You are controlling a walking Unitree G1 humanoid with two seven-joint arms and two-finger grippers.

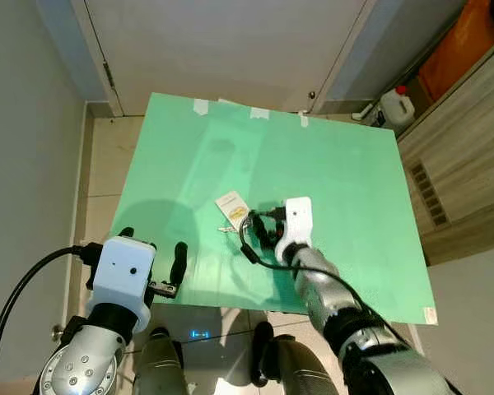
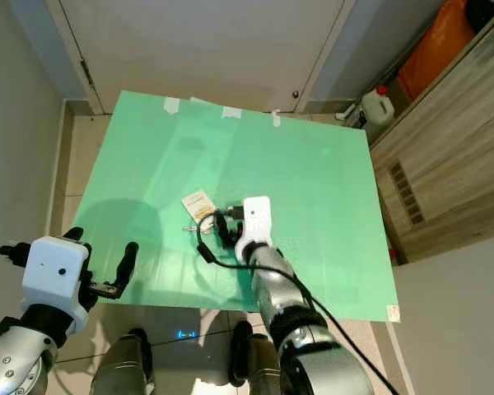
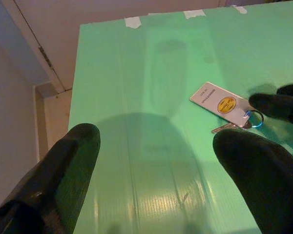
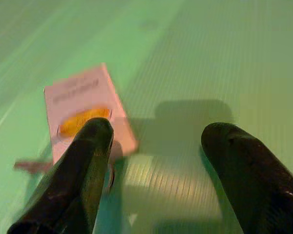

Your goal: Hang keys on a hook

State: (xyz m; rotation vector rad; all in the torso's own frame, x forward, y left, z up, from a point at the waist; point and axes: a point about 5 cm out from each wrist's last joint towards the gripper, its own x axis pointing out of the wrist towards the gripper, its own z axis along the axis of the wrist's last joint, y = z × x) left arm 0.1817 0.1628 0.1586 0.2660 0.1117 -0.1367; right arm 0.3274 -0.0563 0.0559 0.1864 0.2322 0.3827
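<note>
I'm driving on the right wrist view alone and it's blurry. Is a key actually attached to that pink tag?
Observer: Yes. The left wrist view shows the white tag on a blue key ring with a key.
Operator: Where is my right pincer?
Observer: The right pincer sits low on the green mat, open, beside the ring.
Operator: And the left?
Observer: The left pincer is open over the mat's near edge.

Glossy ribbed plastic under matt black fingers

We see a green corrugated plastic sheet (image 1: 337, 189), faintly shiny, beneath our right gripper (image 4: 156, 161); beside its smooth, matt black fingers (image 4: 88, 161) lies a flat white plastic key tag (image 3: 219, 103) with a metal ring (image 3: 254, 118).
</note>
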